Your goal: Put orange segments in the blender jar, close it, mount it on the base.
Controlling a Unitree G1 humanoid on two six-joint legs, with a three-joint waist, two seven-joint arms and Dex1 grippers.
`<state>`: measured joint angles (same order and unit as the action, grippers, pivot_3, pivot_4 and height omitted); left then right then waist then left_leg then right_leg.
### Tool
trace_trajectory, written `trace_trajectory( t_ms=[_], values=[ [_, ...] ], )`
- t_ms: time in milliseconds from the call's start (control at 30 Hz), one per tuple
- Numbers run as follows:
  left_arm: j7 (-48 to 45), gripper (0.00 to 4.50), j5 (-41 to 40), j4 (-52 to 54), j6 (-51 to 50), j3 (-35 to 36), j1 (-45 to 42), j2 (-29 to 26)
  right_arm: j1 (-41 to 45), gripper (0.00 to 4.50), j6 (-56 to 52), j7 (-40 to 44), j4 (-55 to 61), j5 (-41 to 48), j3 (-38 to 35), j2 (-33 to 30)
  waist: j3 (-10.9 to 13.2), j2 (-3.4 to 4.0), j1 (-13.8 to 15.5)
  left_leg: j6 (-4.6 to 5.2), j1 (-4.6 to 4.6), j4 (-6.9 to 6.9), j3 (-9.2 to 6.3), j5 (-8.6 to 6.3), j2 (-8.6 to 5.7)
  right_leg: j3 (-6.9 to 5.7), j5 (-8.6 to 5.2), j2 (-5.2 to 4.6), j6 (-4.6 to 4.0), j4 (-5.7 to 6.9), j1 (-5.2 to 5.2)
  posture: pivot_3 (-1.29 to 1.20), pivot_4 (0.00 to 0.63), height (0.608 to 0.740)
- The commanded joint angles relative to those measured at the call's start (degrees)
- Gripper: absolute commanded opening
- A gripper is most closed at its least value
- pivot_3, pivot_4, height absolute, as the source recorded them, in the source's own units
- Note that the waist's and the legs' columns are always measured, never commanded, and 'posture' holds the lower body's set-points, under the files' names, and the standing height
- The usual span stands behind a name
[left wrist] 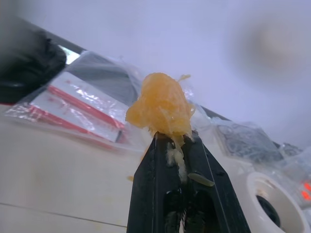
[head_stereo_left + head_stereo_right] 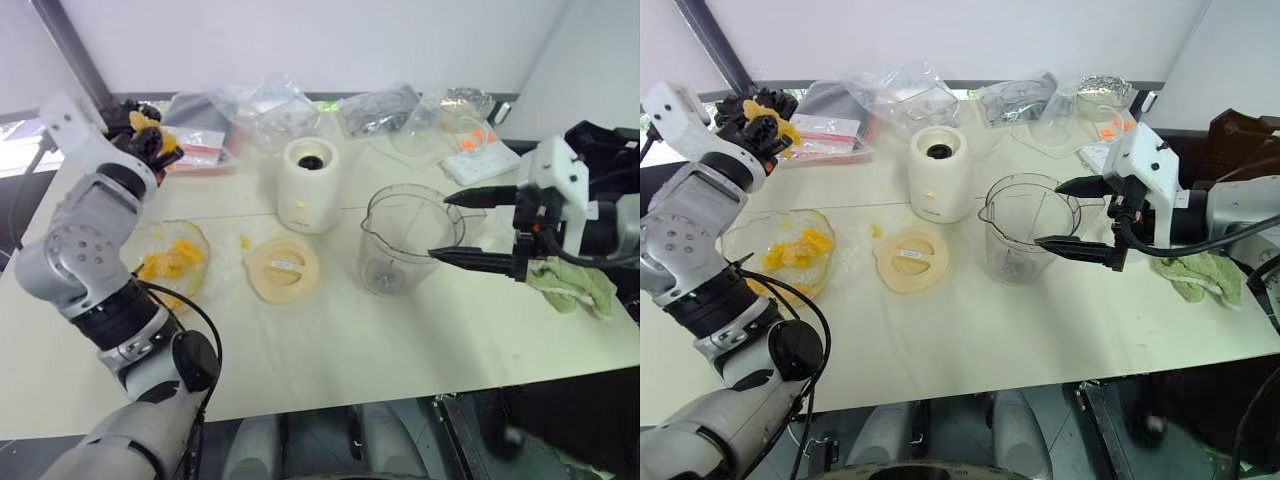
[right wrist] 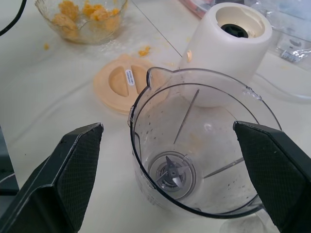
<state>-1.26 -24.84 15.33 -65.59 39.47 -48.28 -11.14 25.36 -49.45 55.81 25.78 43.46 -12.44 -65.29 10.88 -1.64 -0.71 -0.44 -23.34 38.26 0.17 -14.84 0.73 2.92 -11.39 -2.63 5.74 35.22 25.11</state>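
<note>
The setting looks like a test room arranged as a makeshift kitchen corner, not a lived-in home kitchen. A plain cream worktop (image 2: 400, 340) stands against bare white walls, with a dark slanted post at eleven o'clock. Kitchen things sit on it: a cream blender base (image 2: 308, 185) near centre, a clear blender jar (image 2: 405, 240) at three o'clock, a flat cream lid (image 2: 282, 270), and a glass bowl (image 2: 750, 235) of orange segments (image 2: 170, 260) at nine o'clock. Crumpled plastic bags (image 2: 265, 110) crowd twelve o'clock, and a green cloth (image 2: 575, 280) lies at three o'clock.
</note>
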Motion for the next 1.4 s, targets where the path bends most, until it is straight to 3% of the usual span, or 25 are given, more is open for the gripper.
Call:
trace_trajectory(
  t_ms=[33,433,833,1100,1400],
  values=[
    [-3.5,0.03,-3.8,-0.7,4.7,-3.1,-4.0,-1.9,-1.0,4.50,0.4,-1.2,2.0,0.2,-4.4,-0.3,0.0,-0.01,0.1,0.00,0.00,0.00,-0.01,0.00,0.00,0.00,0.00,0.01,0.00,0.00,0.00,0.00,0.150,0.740],
    [-18.8,0.03,-9.7,-15.3,13.0,-17.5,-14.5,-3.6,-8.3,4.50,-2.3,-5.8,7.4,2.6,-11.9,0.7,0.0,0.00,0.1,0.00,-0.02,0.02,-0.02,0.01,-0.03,0.00,-0.01,0.01,0.00,-0.04,-0.04,0.00,0.150,0.740],
    [-38.3,0.03,-11.9,-34.0,20.2,-29.3,-26.7,3.4,-18.3,4.50,-7.7,-13.0,16.7,6.6,-23.7,3.3,0.0,0.01,0.0,0.01,-0.02,0.01,-0.01,0.01,-0.04,0.02,-0.11,0.02,-0.13,-0.06,-0.04,0.00,0.150,0.740],
    [-53.1,0.03,-11.2,-39.6,18.5,-37.0,-27.2,3.5,-23.5,4.50,-12.1,-18.8,23.6,11.6,-32.4,5.2,0.0,0.02,0.0,0.01,-0.01,-0.02,-0.04,0.00,-0.03,0.02,-0.15,0.04,-0.14,-0.06,-0.02,0.00,0.150,0.740],
    [-64.6,0.03,-6.7,-45.9,21.0,-44.7,-26.4,2.3,-28.7,4.50,-10.5,-21.5,25.4,11.8,-35.2,6.8,0.0,0.02,0.1,0.02,-0.04,-0.02,-0.05,0.00,-0.03,0.03,-0.16,0.03,-0.14,-0.10,-0.04,0.00,0.150,0.740]
  ],
)
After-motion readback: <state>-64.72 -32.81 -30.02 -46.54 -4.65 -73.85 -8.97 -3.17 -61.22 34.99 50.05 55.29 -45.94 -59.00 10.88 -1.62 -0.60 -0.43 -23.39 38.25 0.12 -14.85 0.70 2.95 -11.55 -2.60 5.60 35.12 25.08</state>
